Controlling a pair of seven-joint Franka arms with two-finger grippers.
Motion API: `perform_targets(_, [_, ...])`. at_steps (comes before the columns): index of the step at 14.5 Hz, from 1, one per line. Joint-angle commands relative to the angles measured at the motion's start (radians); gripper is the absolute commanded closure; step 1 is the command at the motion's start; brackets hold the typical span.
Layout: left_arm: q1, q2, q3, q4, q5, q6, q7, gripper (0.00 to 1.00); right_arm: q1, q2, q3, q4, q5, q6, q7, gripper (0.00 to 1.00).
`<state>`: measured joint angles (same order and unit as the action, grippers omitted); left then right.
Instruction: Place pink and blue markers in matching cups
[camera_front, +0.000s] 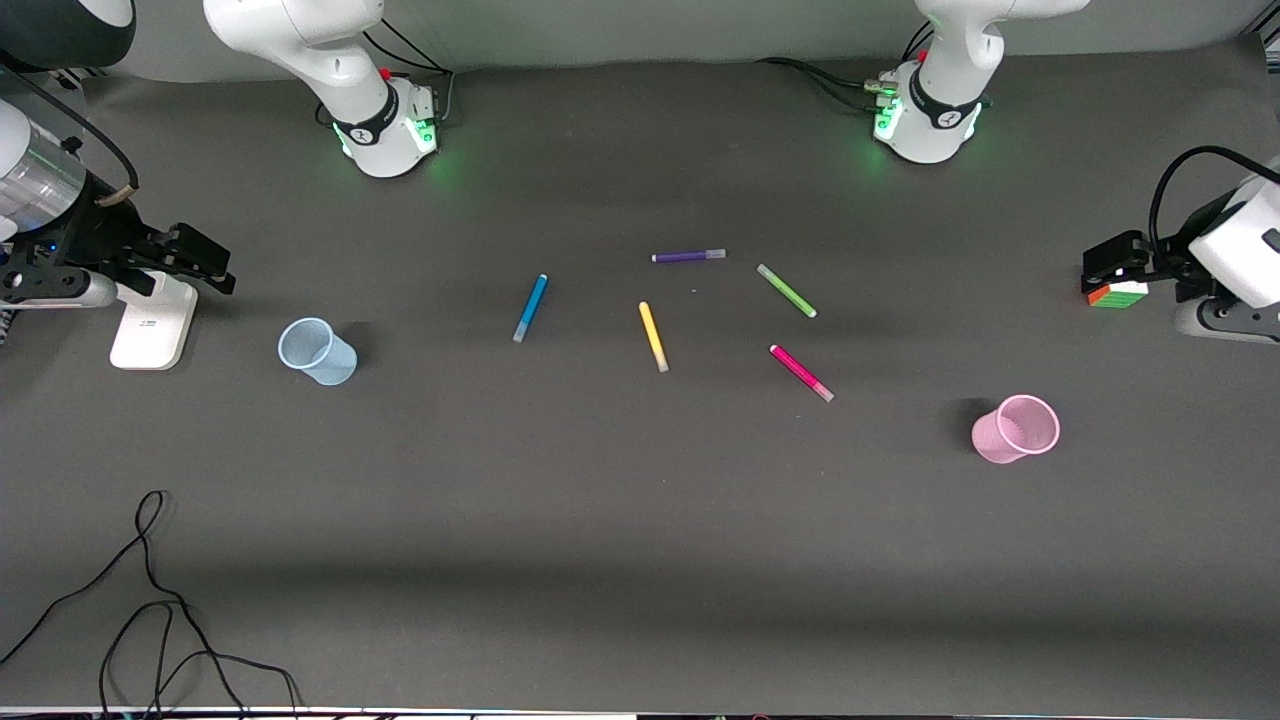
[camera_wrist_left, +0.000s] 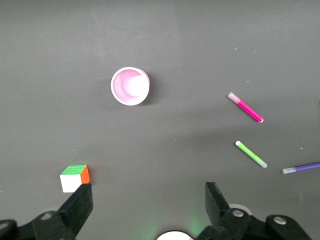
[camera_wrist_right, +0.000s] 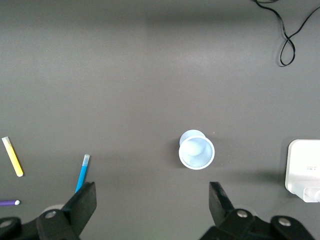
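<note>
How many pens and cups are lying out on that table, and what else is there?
Pens: 5, namely blue marker, pink marker, yellow pen, green pen, purple pen
Cups: 2, namely blue cup, pink cup
Colour cube: 1
White block: 1
Total: 9

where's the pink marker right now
The pink marker lies flat on the table, nearer the front camera than the green marker, between the yellow marker and the pink cup.

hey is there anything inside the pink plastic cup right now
Nothing shows inside the light pink translucent ribbed plastic cup: the left wrist view looks straight down onto its bare bottom. The magenta-pink felt-tip marker lies on the dark table, apart from the cup.
</note>
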<state>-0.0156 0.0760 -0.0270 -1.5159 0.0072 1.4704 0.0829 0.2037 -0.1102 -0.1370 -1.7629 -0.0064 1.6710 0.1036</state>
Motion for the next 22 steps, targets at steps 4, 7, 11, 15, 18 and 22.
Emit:
perform_targets(4, [0.003, -0.030, -0.001, -0.029, 0.004, -0.002, 0.017, 0.00, 0.000, 0.018, -0.006, 0.031, -0.020, -0.020, -0.015, 0.00])
perform_targets(7, [0.003, -0.030, -0.002, -0.029, 0.004, -0.002, 0.017, 0.00, 0.005, 0.021, -0.003, 0.028, -0.011, -0.022, -0.007, 0.00])
perform_targets(11, [0.000, -0.028, -0.002, -0.035, 0.004, 0.001, 0.005, 0.00, 0.014, 0.105, 0.017, 0.029, 0.063, -0.027, 0.022, 0.00])
perform_targets(15, [-0.035, -0.025, -0.013, -0.049, 0.002, 0.014, -0.093, 0.00, 0.014, 0.231, 0.111, 0.028, 0.163, -0.028, 0.183, 0.00])
perform_targets(18, [-0.122, -0.009, -0.013, -0.049, -0.001, 0.018, -0.265, 0.00, 0.016, 0.366, 0.215, 0.026, 0.256, -0.019, 0.307, 0.00])
perform_targets(22, [-0.233, 0.033, -0.013, -0.049, -0.012, 0.053, -0.535, 0.00, 0.013, 0.542, 0.264, 0.007, 0.379, 0.090, 0.403, 0.00])
